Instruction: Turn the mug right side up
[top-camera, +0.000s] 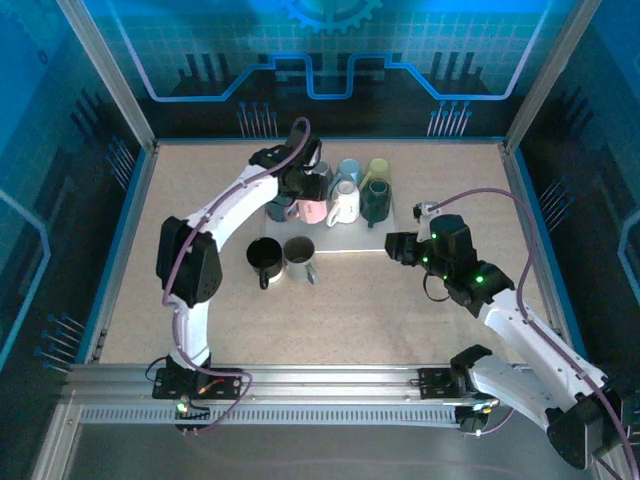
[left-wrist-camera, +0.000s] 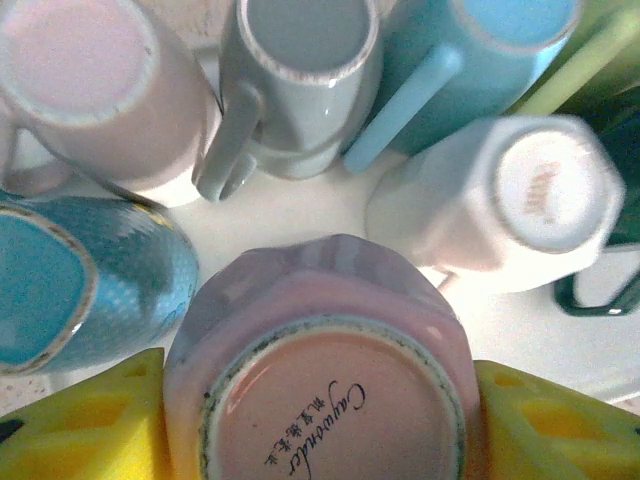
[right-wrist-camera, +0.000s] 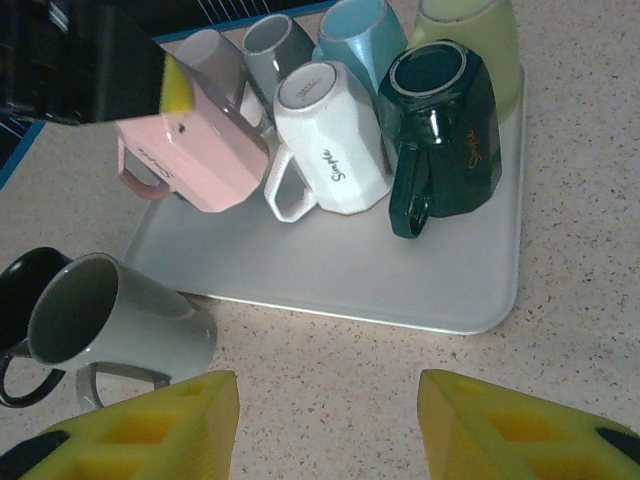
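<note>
Step in hand: pick-up of the pink mug (right-wrist-camera: 195, 150). Left hand (left-wrist-camera: 320, 425) is clamped on it, a yellow finger (left-wrist-camera: 90, 420) on each side of the body near the base, base facing the wrist camera. In the right wrist view the mug is tipped, handle low on the left, over the left end of the tray (right-wrist-camera: 400, 290); can't tell if its rim touches the tray. White mug (right-wrist-camera: 335, 140) and dark green mug (right-wrist-camera: 440, 130) sit just beside it, base-up. Right hand (right-wrist-camera: 330, 420) hangs over the tabletop (right-wrist-camera: 570, 330) at the tray's near edge, jaws apart, nothing between them. Grey mug (right-wrist-camera: 110, 320) and black mug (right-wrist-camera: 20, 290) stand off the tray, mouths up, so likely done. Next, my read: lift clear of the neighbours, bring the mug over to the right hand, hand it over. Risks: handle snagging the white mug, or slip on the glaze mid-handover
</note>
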